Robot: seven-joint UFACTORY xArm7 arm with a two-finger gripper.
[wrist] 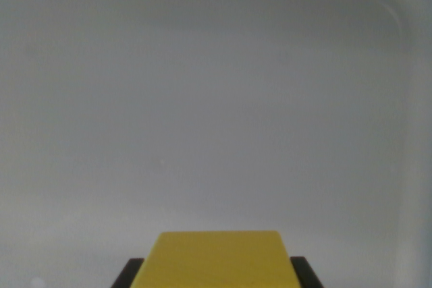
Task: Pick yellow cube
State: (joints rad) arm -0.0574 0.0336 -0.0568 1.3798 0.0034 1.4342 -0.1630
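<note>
One yellow cube (217, 260) in shot, just the one, sitting at the bottom edge. Two dark fingers (128, 274) of a single gripper (217, 276), one on each side of it. One pale tray (402, 52) underneath, one rounded corner showing.

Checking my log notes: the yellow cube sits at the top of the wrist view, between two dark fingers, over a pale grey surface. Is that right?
Not quite. The wrist view shows the yellow cube at the bottom edge, not the top. The rest holds: a dark finger shows on either side of it, and the pale grey surface fills the view above.
</note>
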